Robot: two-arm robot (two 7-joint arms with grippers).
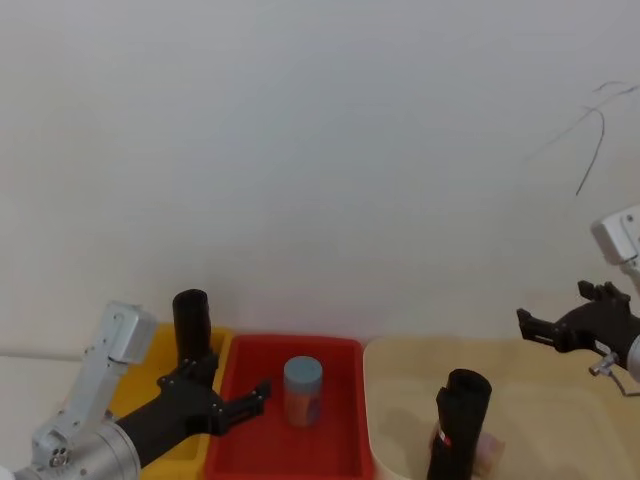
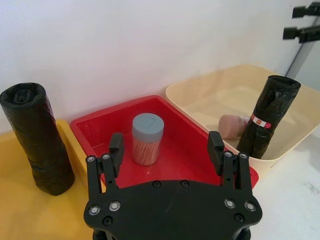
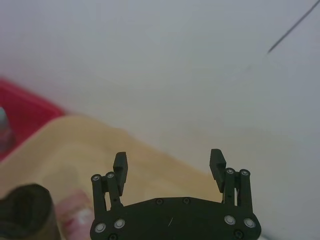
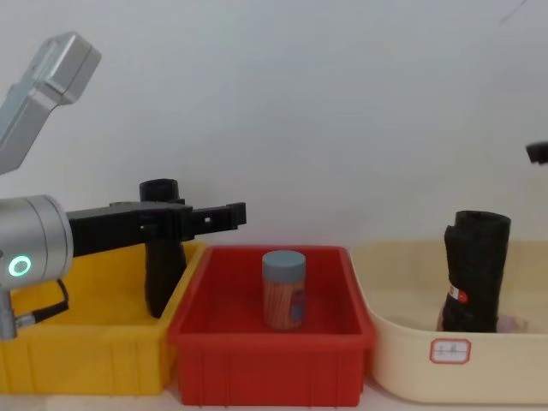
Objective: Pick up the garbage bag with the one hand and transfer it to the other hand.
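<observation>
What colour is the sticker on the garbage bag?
White with red, on the garbage bag; left wrist view shows it best.

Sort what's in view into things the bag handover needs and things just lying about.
For the job: garbage bag with the sticker, upright in the cream bin; left gripper, open above the red bin; right gripper, open above the cream bin.

Lying about: plain black roll, yellow bin, lidded jar.

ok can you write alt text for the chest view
Three bins in a row before a white wall: a yellow bin, a red bin holding a grey-lidded jar, and a beige bin where the garbage bag stands upright. The left gripper reaches over the red bin, past a second black roll.
</observation>
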